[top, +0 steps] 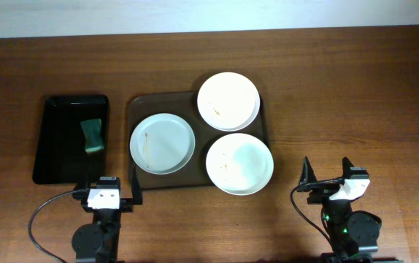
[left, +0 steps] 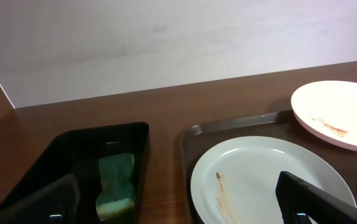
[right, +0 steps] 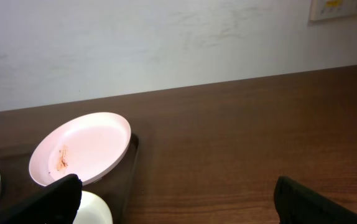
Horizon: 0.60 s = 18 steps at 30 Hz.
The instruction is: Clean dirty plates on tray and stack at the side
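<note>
3 round white plates (top: 162,143) on dark rimmed tray (top: 166,104); left claw (top: 111,187) & right claw (top: 327,174) released.

Left gripper (top: 111,187) jaws spread, empty; right gripper (top: 327,174) same; both pointing forward.
</note>
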Each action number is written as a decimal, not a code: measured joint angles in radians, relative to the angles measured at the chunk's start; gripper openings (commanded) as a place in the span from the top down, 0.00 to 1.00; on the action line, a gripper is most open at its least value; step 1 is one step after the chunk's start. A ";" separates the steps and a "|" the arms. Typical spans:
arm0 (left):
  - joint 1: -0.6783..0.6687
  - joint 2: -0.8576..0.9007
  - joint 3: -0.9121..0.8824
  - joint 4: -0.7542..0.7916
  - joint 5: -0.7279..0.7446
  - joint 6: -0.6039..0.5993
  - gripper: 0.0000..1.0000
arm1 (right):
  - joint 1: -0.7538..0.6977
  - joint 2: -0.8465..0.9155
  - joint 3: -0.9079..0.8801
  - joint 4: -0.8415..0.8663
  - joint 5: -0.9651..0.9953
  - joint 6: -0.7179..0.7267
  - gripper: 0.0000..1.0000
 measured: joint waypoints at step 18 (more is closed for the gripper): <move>0.000 0.032 0.095 0.024 0.228 0.003 0.01 | 0.000 0.011 0.142 0.075 -0.207 -0.001 0.02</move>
